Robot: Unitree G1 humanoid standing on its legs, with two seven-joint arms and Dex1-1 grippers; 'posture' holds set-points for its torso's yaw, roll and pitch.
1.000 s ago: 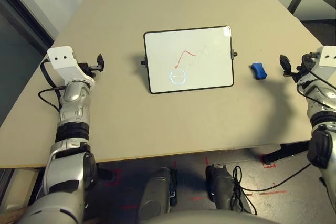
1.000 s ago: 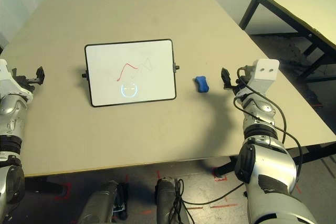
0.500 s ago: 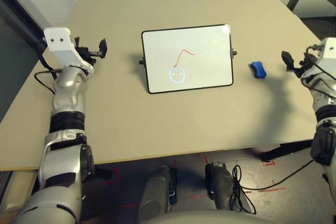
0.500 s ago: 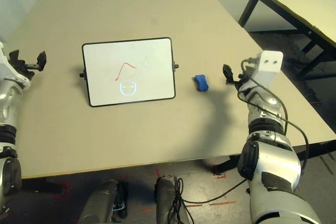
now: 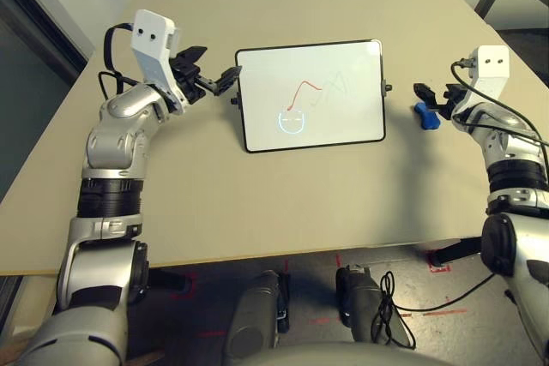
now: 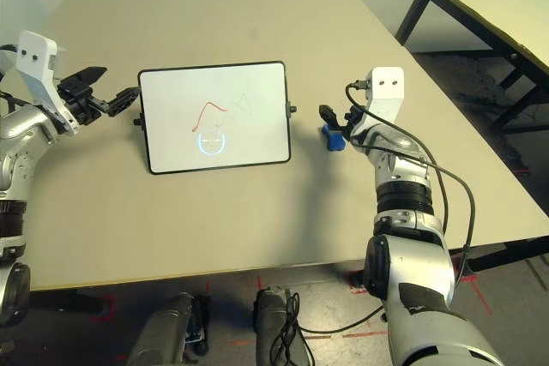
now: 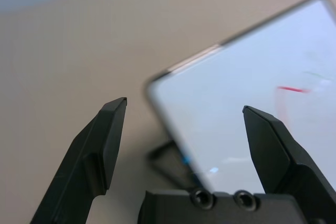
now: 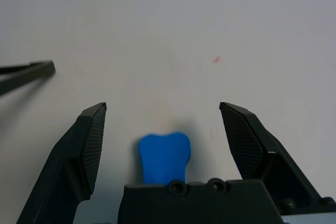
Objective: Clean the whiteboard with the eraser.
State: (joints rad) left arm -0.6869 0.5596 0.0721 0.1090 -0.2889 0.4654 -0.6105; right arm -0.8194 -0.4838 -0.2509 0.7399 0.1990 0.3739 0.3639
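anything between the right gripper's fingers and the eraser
Nothing: the right wrist view shows the eraser on bare table in the gap of the open right gripper, no finger touching it.

Counter (image 5: 283, 186): pale beige top, plain, near edge running across the lower frame. Second counter (image 6: 493, 10) at far right, same pale top on black legs, standing apart from the first. Floor below: grey, red tape marks (image 5: 439, 269), a black cable (image 5: 429, 302) trailing across.
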